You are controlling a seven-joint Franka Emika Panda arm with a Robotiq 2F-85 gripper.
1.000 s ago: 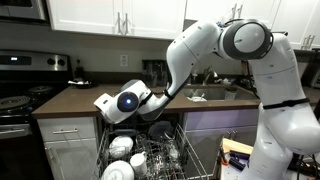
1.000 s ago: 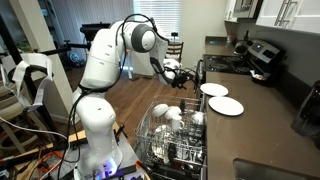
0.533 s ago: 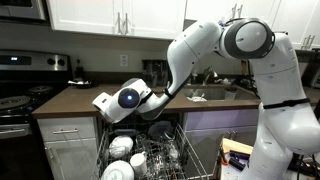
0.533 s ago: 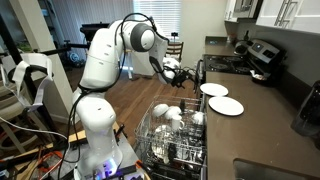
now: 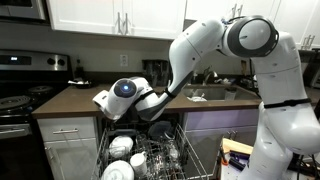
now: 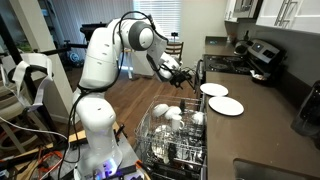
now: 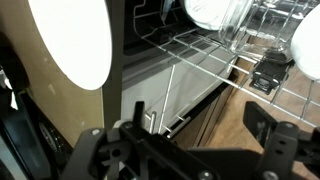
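My gripper (image 5: 101, 101) (image 6: 186, 74) hangs open just off the counter's front edge, above the pulled-out dishwasher rack (image 6: 147, 140) (image 5: 191, 150). Two white plates (image 6: 213, 90) (image 6: 226, 105) lie on the brown counter (image 6: 255, 120) beside it. In the wrist view the nearer plate (image 7: 70, 40) fills the upper left. The wire rack (image 7: 190, 45) with white dishes (image 7: 215, 12) runs across the top right. My gripper (image 7: 185, 150) shows at the bottom with its dark fingers (image 7: 285, 140) wide apart. Nothing is between them.
The rack holds several white bowls and plates (image 5: 122, 148) (image 6: 170, 115). A stove (image 5: 20, 80) (image 6: 262, 55) stands at the counter's end, a sink (image 5: 205, 95) beyond the arm, and a dark container (image 6: 308, 110) on the counter. Cabinet drawers (image 5: 68, 130) sit under the counter.
The wrist has turned and shifted a little toward the counter edge. The jaws have stayed open and the plates have not moved.
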